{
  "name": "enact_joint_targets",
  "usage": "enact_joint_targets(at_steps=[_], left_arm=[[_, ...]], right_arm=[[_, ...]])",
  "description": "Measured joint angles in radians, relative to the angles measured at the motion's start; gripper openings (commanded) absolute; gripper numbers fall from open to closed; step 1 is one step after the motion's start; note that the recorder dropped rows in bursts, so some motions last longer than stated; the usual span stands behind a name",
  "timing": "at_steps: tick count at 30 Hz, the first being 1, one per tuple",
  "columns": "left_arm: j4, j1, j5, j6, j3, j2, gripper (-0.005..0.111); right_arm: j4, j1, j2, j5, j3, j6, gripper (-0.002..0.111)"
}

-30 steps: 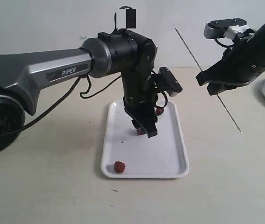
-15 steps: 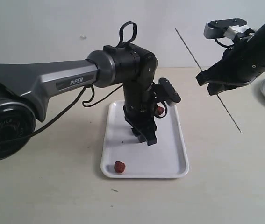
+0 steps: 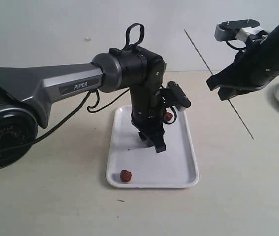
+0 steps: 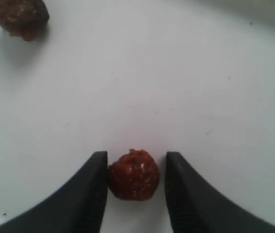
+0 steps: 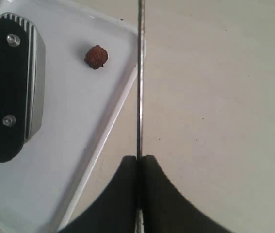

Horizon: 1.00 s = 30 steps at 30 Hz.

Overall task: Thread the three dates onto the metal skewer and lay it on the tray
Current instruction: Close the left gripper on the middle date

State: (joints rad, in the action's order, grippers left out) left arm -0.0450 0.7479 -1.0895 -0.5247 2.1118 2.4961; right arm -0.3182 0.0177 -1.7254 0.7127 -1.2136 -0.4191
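Now my left gripper (image 4: 136,160) straddles 1 soft-looking date (image 4: 134,175), unclamped, so I'd pinch its middle gently, while my right gripper (image 5: 138,160) clenches the metal skewer (image 5: 140,87).

The grey left arm (image 3: 46,86) (lettered PiPER) ends in a black left pincer (image 4: 137,156).

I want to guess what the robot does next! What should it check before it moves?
1. The date sits between the fingers of the left gripper: ok.
2. Both fingers pressing that date: not ok, a gap shows on one side.
3. The right gripper is shut on the metal skewer: ok.
4. Skewer bare, nothing threaded yet: ok.
5. The other two dates lie on the tray: ok.
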Motion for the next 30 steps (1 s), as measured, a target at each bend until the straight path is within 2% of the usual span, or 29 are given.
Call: enact_joint_targets(at_steps=[19,26,30], left_arm=[[0.0,0.0,0.017,0.008,0.0,0.0,0.038],[0.0,0.0,0.017,0.02,0.0,0.0,0.022],[0.0,0.0,0.017,0.024,0.0,0.0,0.023]], right_arm=[[-0.018,0.0,0.0,0.0,0.0,0.0,0.0],[-0.02,0.0,0.0,0.0,0.0,0.0,0.0],[-0.021,0.0,0.0,0.0,0.0,0.0,0.0]])
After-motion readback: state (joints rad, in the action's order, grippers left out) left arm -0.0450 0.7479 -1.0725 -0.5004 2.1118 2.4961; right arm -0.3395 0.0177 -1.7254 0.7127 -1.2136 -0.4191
